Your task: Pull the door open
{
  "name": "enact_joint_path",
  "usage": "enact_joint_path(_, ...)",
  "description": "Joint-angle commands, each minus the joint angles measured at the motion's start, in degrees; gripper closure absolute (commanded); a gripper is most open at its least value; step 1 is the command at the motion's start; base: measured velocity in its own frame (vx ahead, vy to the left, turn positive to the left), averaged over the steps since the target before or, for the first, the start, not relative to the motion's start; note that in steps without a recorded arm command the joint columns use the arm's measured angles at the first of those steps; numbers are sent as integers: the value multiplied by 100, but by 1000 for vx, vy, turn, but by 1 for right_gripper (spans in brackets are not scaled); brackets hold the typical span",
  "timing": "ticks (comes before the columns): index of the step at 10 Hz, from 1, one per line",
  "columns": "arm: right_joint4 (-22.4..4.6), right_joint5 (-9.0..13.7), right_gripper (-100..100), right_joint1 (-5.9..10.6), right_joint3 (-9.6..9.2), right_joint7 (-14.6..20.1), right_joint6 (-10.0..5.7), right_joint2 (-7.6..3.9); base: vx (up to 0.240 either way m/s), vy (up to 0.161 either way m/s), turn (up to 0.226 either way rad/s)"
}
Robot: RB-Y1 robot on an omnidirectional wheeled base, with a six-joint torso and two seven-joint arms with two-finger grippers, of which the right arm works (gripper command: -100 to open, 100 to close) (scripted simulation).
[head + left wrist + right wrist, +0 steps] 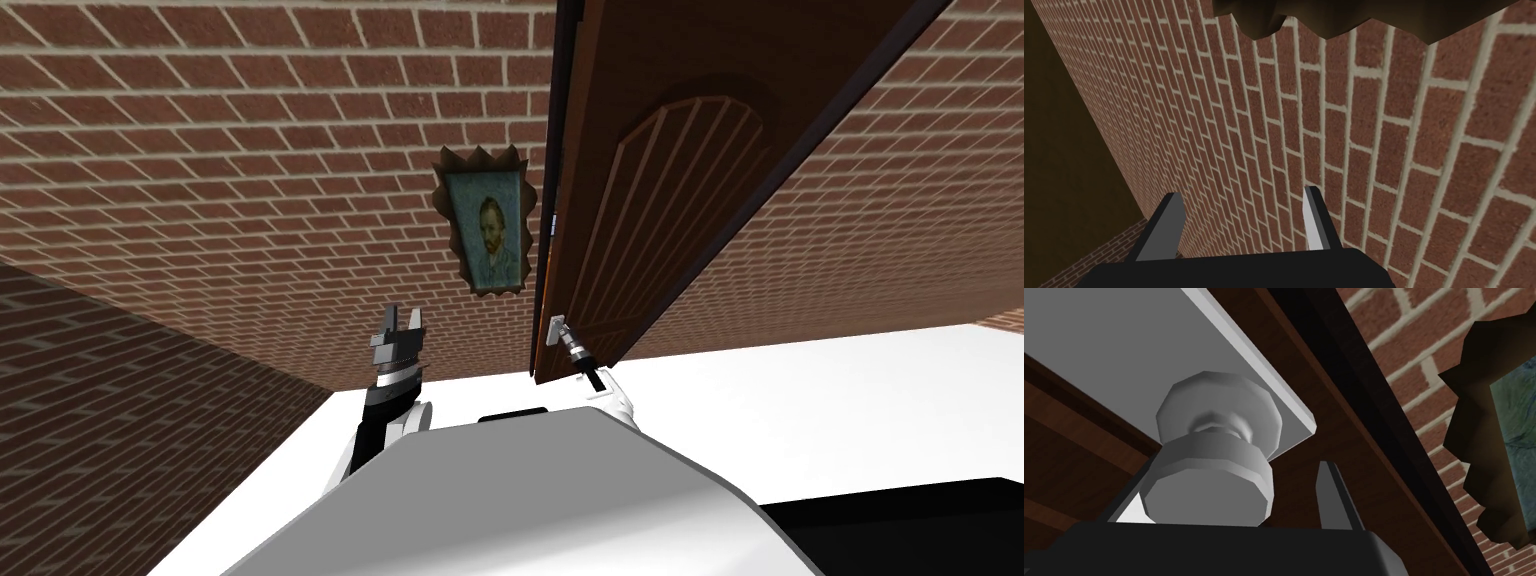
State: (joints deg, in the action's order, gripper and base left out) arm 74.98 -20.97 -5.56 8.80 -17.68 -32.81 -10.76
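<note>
1. The brown wooden door (690, 180), which has an arched, slatted panel, hangs in the brick wall (250, 180) just to the right of the framed portrait (487, 228). Its free edge is the side nearest the portrait.
2. Whether that edge stands off its dark frame cannot be read.
3. The round grey door knob (1209, 488) sits on a pale grey backplate (1124, 343). It is low on the door's free edge, below and to the right of the portrait.
4. The right gripper (1231, 470) is at the knob, and its fingers (1330, 498) are released rather than clenched.
5. The knob lies between the two fingers. It is close against the finger farther from the portrait, though contact there cannot be confirmed. The finger nearer the portrait stands clear of the knob, with a gap of brown door showing between them.
6. The left gripper (403, 320) is raised below and to the left of the portrait, well apart from the knob. Its fingers are spread and grasp nothing.
7. The white floor (850, 400) meets the brick wall below the portrait and runs under the door's lower edge.
</note>
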Motion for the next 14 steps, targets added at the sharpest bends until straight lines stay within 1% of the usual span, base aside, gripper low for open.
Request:
enact_joint_path(1, 124, 286, 100, 21, -162, 221, -51, 13, -80, -67, 131)
enact_joint_path(2, 124, 405, 100, 21, -162, 221, -51, 13, -56, -49, 81)
enact_joint_path(3, 144, 607, 100, 18, -235, 355, -50, 14, -68, -47, 71)
enact_joint_path(4, 144, 666, 100, 18, -235, 355, -50, 14, -52, -29, 63)
enact_joint_path(5, 163, 895, 100, 16, -307, 490, -49, 15, -42, -35, 63)
enact_joint_path(6, 183, 1063, 100, 14, -381, 629, -48, 17, -71, -62, 106)
enact_joint_path(7, 183, 1197, 100, 14, -381, 629, -48, 17, -58, -51, 87)
enact_joint_path(8, 204, 1396, 100, 11, -458, 772, -48, 18, -66, -56, 104)
enact_joint_path(9, 204, 1475, 100, 11, -458, 772, -48, 18, -49, -33, 39)
enact_joint_path(10, 224, 1703, 100, 9, -535, 915, -47, 20, -54, -25, 76)
enact_joint_path(11, 245, 1882, 100, 6, -611, 1058, -46, 21, -81, -60, 122)
enact_joint_path(12, 245, 2030, 100, 6, -611, 1058, -46, 21, -67, -51, 79)
enact_joint_path(13, 266, 2238, 100, 3, -689, 1204, -46, 23, -66, -48, 86)
enact_joint_path(14, 266, 2313, 100, 3, -689, 1204, -46, 23, -45, -36, 35)
